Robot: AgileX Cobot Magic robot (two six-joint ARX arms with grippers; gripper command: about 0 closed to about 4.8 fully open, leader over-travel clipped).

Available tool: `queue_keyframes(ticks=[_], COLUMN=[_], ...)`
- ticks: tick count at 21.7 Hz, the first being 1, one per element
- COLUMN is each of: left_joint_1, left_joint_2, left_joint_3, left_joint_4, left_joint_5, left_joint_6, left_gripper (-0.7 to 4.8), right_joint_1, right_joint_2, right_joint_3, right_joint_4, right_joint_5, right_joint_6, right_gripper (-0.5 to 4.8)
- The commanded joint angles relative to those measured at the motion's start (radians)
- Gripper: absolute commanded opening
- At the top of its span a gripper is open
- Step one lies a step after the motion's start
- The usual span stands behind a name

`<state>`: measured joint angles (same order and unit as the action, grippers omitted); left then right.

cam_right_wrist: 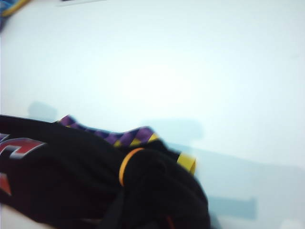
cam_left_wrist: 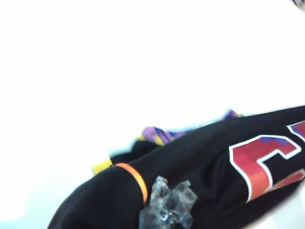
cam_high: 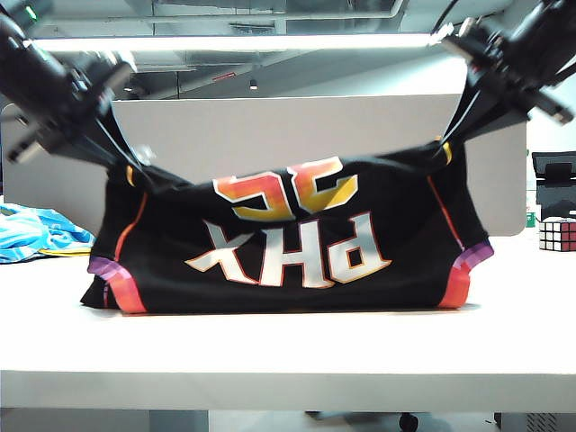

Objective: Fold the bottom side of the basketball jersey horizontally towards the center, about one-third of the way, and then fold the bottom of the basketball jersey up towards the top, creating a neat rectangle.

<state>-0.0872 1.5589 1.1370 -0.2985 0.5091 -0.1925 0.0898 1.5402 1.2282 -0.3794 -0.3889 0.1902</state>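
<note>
- Left gripper point(cam_high: 135, 166) and right gripper point(cam_high: 447, 144), each clamped on a corner, hold the black orange-numbered basketball jersey point(cam_high: 288, 243) aloft.
- Its long axis runs straight between them, fabric hanging to the white table point(cam_high: 288, 346).

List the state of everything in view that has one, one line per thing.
basketball jersey: lifted at both upper corners, lower edge resting on the table.
left gripper: shut on the jersey's left corner.
right gripper: shut on the right corner.
light blue cloth: crumpled, lying at left.
puzzle cube: sitting at right.

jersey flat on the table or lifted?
Partly lifted: left gripper and right gripper hold the jersey up by two corners; its lower edge rests on the table.
</note>
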Motion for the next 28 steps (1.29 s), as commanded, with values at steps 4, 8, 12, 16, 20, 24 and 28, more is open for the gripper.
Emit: queue_keyframes(ticks=[4,8,12,16,20,24,28], left_joint_1=[0.023,0.059,0.088,0.089,0.089,0.089,0.089], left_joint_2=[0.182,0.156,0.062,-0.056,-0.298,-0.486,-0.777], left_joint_3=[0.134,0.162,0.163,0.162,0.161,0.145,-0.048], left_joint_4=[0.161,0.165,0.122,0.041,-0.074,-0.164,-0.194], left_joint_5=[-0.072,-0.079,-0.08,-0.08,-0.09,-0.113,-0.113], left_joint_6=[0.021,0.016,0.027,0.059,0.112,0.169,0.166], left_gripper=[2.8,3.18,2.98,2.68,1.76,0.48,-0.06], right_joint_1=[-0.01,-0.04,-0.072,-0.08,-0.08,-0.08,-0.08], right_joint_2=[0.213,0.185,0.09,-0.02,-0.232,-0.446,-0.739], right_joint_3=[0.173,0.195,0.195,0.195,0.159,0.042,-0.182], right_joint_4=[0.096,0.085,0.053,-0.061,-0.194,-0.19,-0.172], right_joint_5=[0.002,-0.003,-0.033,-0.066,-0.085,-0.079,-0.048], right_joint_6=[-0.026,-0.03,-0.041,-0.072,-0.144,-0.146,-0.147], right_gripper=[3.44,3.33,3.13,3.13,2.59,1.4,0.29])
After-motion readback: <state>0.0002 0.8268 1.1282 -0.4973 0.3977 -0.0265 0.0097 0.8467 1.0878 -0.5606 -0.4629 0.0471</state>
